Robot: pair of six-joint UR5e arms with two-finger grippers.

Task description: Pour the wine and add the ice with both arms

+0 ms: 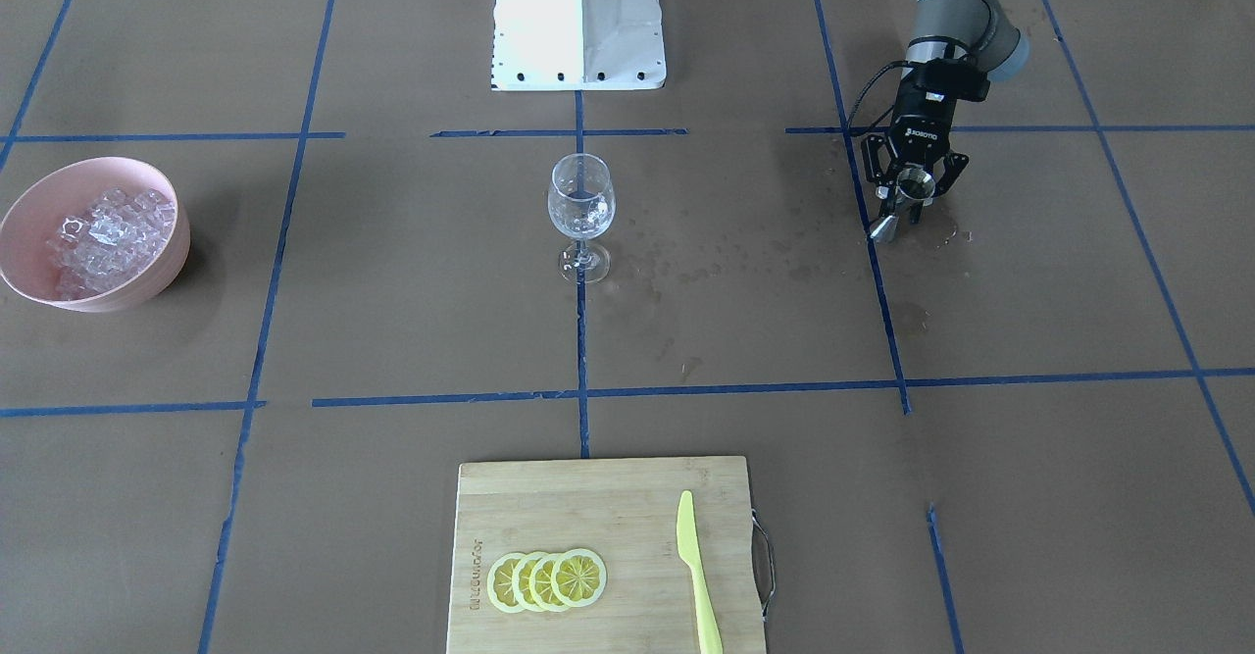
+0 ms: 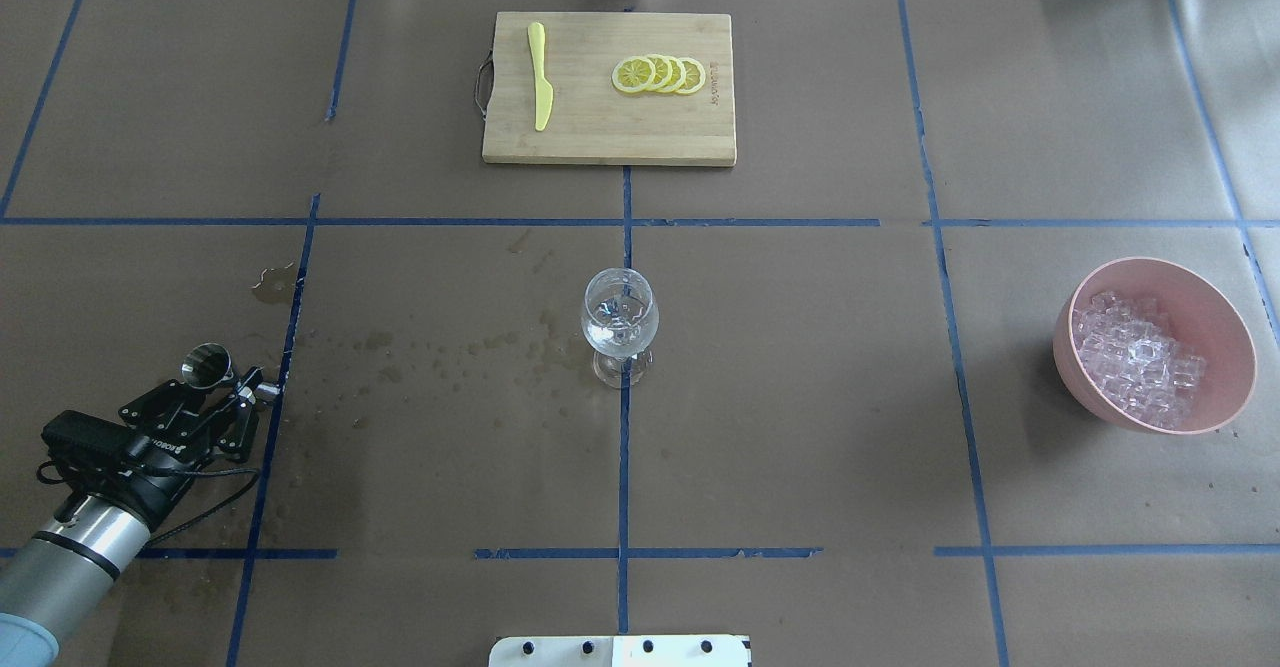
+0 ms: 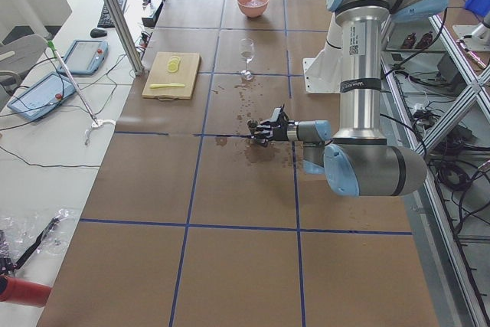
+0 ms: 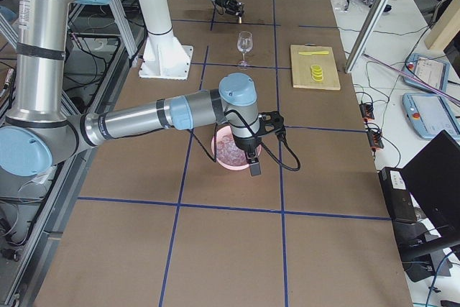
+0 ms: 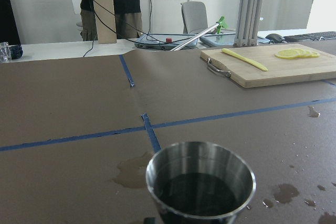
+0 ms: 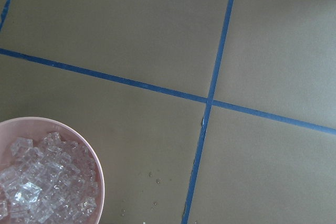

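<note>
1 wine glass, mid-table. 1 pink bowl w/ ice: cubes heaped, too many to count. 1 wooden cutting board, carrying 4 lemon slices in an overlapping row + 1 yellow knife. 1 metal cup. 2 robot arms: left arm, right arm. 1 white base.

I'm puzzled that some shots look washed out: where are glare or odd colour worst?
Front-facing view: the white pedestal base is blown out to plain white. Left wrist view: the steel cup looks dark inside against a bright back wall. Right wrist view: the table looks greenish.
</note>
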